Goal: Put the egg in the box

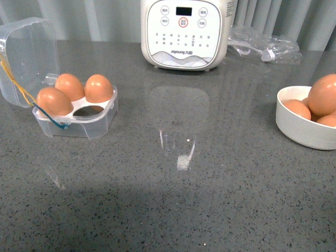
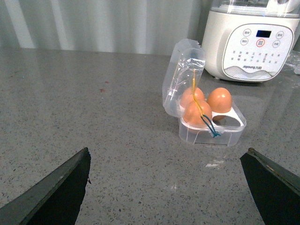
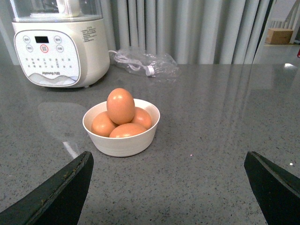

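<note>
The clear box [image 1: 79,116] stands open at the left of the counter, its lid [image 1: 23,58] tipped back. It holds three brown eggs [image 1: 84,88] and one cell is empty. In the left wrist view the box [image 2: 212,126] lies ahead of my open left gripper [image 2: 166,161], well apart from it. A white bowl [image 1: 304,123] at the right holds several brown eggs, with one egg [image 3: 120,106] on top of the pile. My open right gripper [image 3: 168,161] is short of the bowl [image 3: 122,140] and empty. Neither gripper shows in the front view.
A white kitchen appliance [image 1: 185,32] stands at the back centre. A crumpled clear plastic bag [image 1: 262,46] with a cable lies at the back right. A grey curtain hangs behind the counter.
</note>
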Controlling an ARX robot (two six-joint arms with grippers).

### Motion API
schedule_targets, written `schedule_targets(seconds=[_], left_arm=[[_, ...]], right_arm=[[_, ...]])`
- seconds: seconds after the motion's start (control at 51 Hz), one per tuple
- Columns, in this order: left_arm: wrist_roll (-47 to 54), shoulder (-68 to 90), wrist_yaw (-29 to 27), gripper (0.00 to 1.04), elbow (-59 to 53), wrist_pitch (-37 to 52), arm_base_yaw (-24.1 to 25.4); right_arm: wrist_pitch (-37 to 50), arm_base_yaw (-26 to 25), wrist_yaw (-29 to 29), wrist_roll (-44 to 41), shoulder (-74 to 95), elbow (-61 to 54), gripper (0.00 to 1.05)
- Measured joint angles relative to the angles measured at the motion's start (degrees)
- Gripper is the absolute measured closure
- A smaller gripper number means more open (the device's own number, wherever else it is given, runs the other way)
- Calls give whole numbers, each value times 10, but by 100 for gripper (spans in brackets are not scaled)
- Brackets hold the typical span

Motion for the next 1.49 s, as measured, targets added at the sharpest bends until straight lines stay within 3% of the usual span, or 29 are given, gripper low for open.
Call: schedule_targets(seconds=[0.235,0.275,0.353,0.392,0.471,0.745,0.941,1.49], left_arm=[[0,0,0,7,0,0,0],[0,0,0,7,0,0,0],[0,0,-1,7,0,0,0],[0,0,0,7,0,0,0],[0,0,0,7,0,0,0],[0,0,0,7,0,0,0],[0,0,0,7,0,0,0],[0,0,0,7,0,0,0]], right_arm=[[0,0,0,0,0,0,7],[-12,11,32,15,8,4,7],[20,77,181,93,109,35,7],[45,88,188,94,147,46,7],[96,95,164,79,231,73,7],[200,93,-15,-45,480,146,7],[249,74,-35,-87,577,186,7],[318,36,-79,-89,702,227,7]])
